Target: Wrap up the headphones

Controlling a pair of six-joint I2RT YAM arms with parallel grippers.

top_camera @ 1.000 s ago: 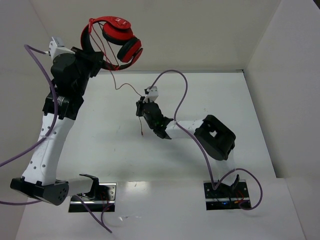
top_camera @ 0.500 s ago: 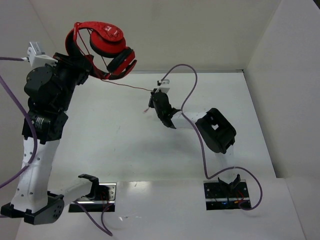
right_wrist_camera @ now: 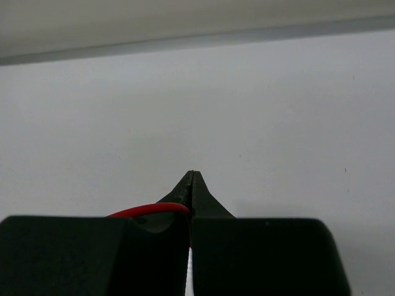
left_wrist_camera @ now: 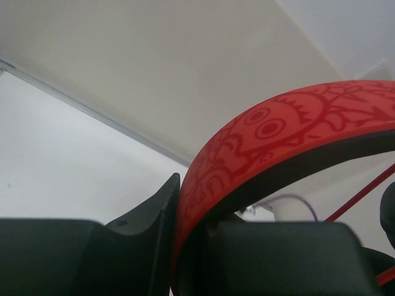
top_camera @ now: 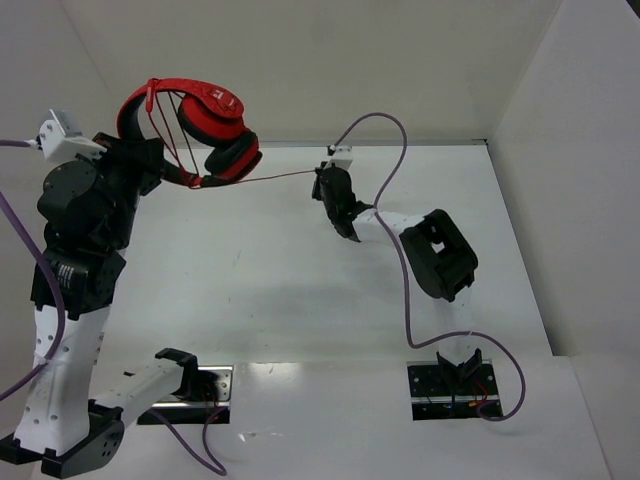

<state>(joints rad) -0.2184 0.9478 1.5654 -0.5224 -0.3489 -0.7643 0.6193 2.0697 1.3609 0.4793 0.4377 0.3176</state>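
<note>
The red and black headphones (top_camera: 205,125) hang high at the far left, held up in the air. My left gripper (top_camera: 150,165) is shut on the headband (left_wrist_camera: 271,142), which fills the left wrist view. Loops of the thin red cable (top_camera: 270,177) lie across the headband, and one strand runs taut to the right. My right gripper (top_camera: 322,185) is shut on that cable (right_wrist_camera: 151,209) near the back wall; the strand bends out to the left between its closed fingers.
White walls close in the table (top_camera: 300,290) at the back and both sides. Thick purple robot cables (top_camera: 385,190) (top_camera: 15,230) arc over the right arm and beside the left arm. Both arm bases stand at the near edge.
My left arm has lifted and swung the headphones further left. My right gripper has moved back and right with the cable, which has gone from slack to taut.
</note>
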